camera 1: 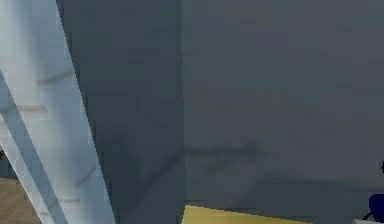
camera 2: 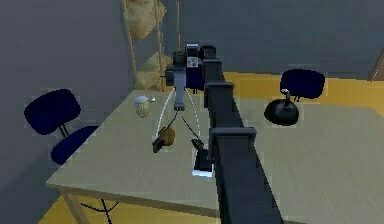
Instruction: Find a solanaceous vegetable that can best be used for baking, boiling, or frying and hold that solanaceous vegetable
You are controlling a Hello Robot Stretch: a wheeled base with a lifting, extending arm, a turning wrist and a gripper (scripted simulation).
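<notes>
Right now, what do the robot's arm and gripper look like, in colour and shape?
The arm is a dark, square-edged bar. At its far end stands a small white square with black marks. The gripper has a dark body and two thin, pale, curved fingers.

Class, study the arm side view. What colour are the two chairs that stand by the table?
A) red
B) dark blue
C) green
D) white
B: the left chair at the end of the table and the far chair beyond it both have dark blue padding.
</notes>
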